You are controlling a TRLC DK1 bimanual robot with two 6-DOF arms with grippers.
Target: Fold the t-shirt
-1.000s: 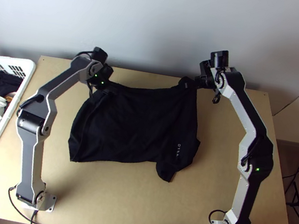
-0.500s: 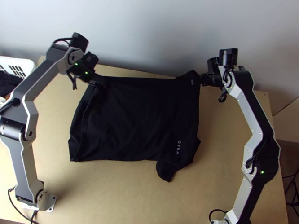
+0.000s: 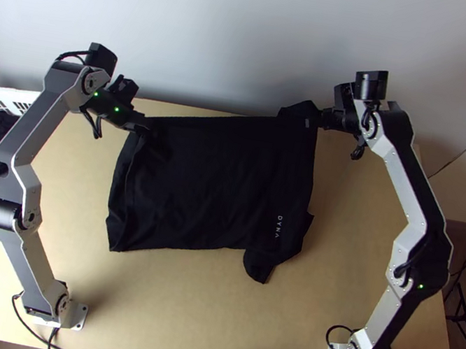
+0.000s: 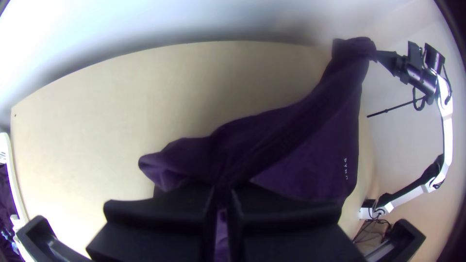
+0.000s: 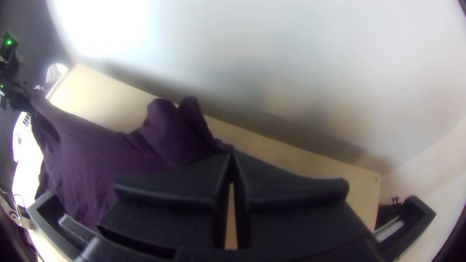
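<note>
Nearest the arms' bases, a small flap of the black t-shirt jutted toward them over the light wooden table, with pale lettering on the cloth just beyond it. The shirt's body sloped up, broadly spread, from the middle of the table to its lifted far edge, a lengthwise crease near its left side, its longer way running across from one arm's side to the other. At its far edge both corners were taken: the left gripper had its fingers closed on the far left corner, and the right gripper, its fingers brought together, pinched cloth at the far right one, where a puckered bit stood up. Between those two holds the edge ran nearly straight in the top view, slanting a little farther out toward the right. So from the left gripper the shirt lay toward the bases and to the right, from the right gripper toward the bases and to the left; each arm was the nearer to its own corner, with no need to cross. The fold itself seemed unmade, the edge being drawn out first; the next move probably called for bringing both corners toward the bases together. If one led, the cloth might skew, or the slim right-hand pinch might slip.
</note>
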